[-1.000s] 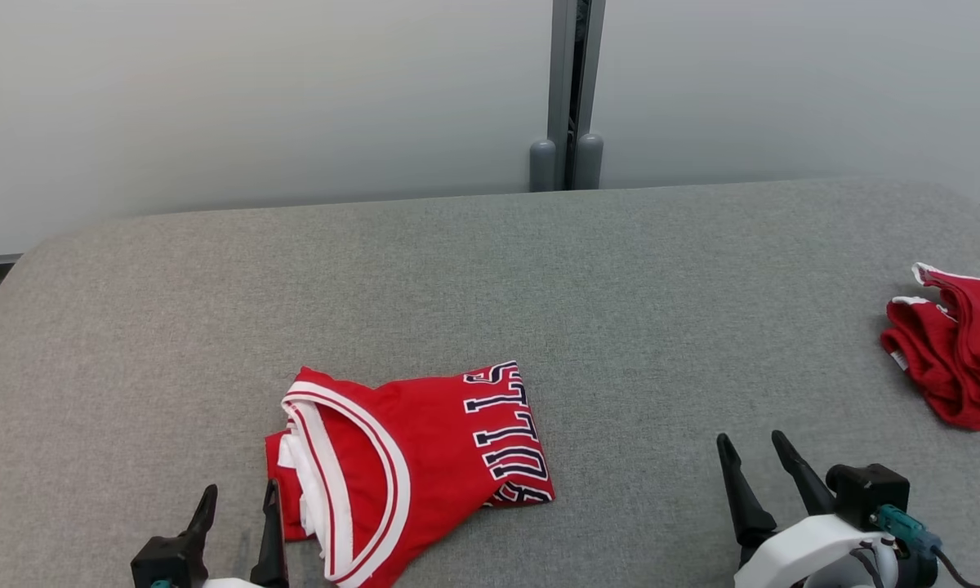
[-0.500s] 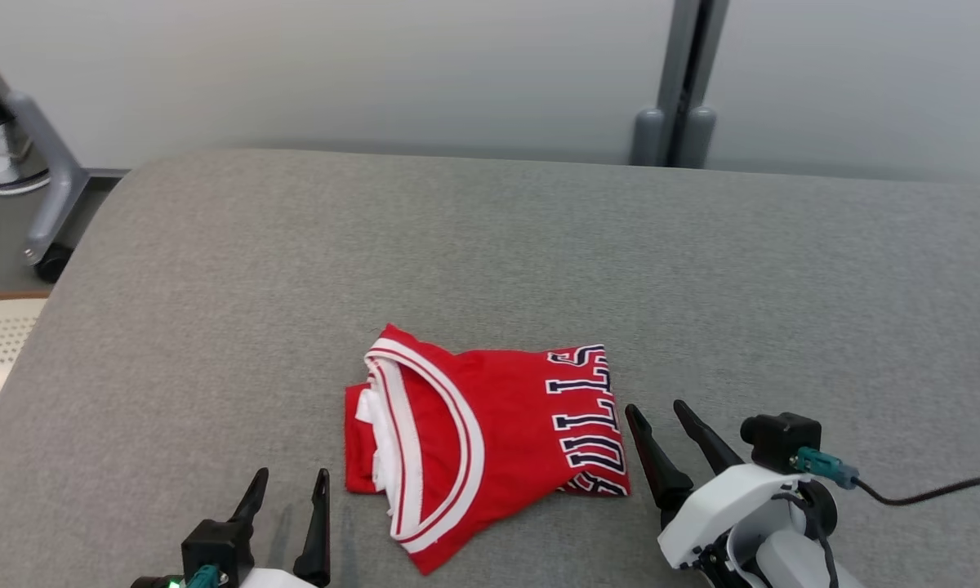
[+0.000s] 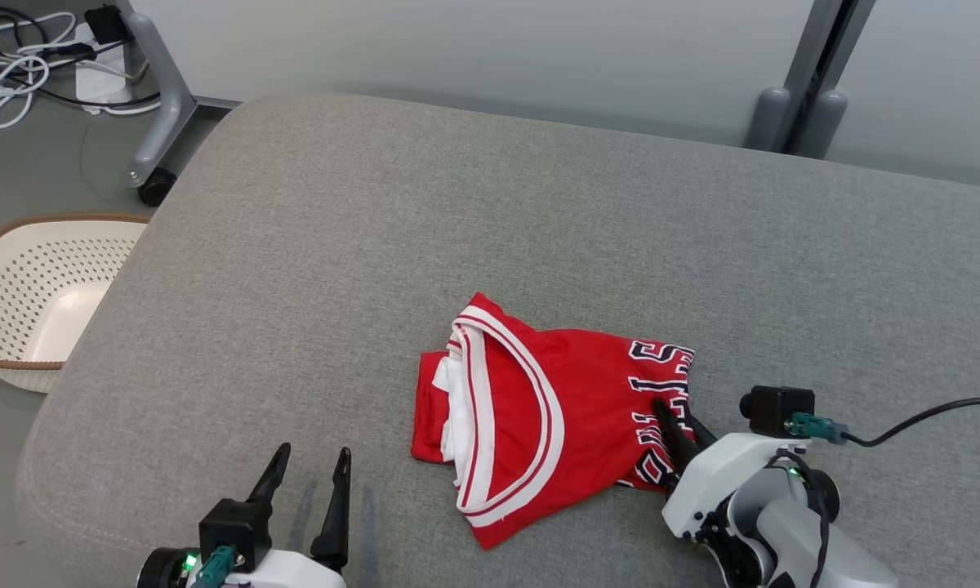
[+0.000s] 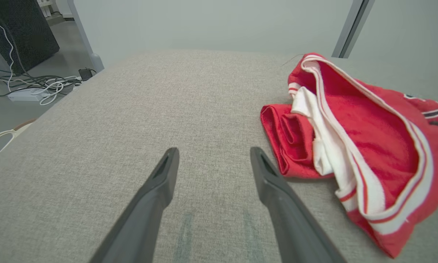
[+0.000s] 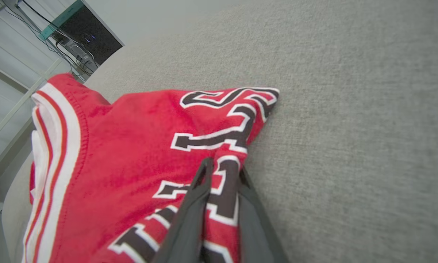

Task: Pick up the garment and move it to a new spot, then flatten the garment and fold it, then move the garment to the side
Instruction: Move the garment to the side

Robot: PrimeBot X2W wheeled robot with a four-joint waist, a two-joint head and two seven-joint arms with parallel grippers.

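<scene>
The garment (image 3: 539, 408) is a red jersey with white trim and dark lettering. It lies folded on the grey cloth-covered table (image 3: 376, 204), near the front edge. My right gripper (image 3: 674, 412) sits at its lettered right edge. In the right wrist view the right gripper (image 5: 224, 165) has its fingers drawn close together, with a fold of the garment (image 5: 131, 146) pinched between them. My left gripper (image 3: 314, 451) stands open above bare table to the left of the garment. In the left wrist view the left gripper (image 4: 213, 151) is empty, and the garment (image 4: 350, 128) lies just to its right.
A white perforated basket (image 3: 41, 294) stands on the floor off the table's left edge. Behind it are a wheeled stand leg (image 3: 159, 106) and loose cables (image 3: 16, 57). A grey post (image 3: 800, 98) rises behind the table. The table's left corner is rounded.
The head camera has swung left, so the scene has shifted right. My right gripper has moved onto the garment's lettered edge and closed on the cloth. The left gripper has stayed open.
</scene>
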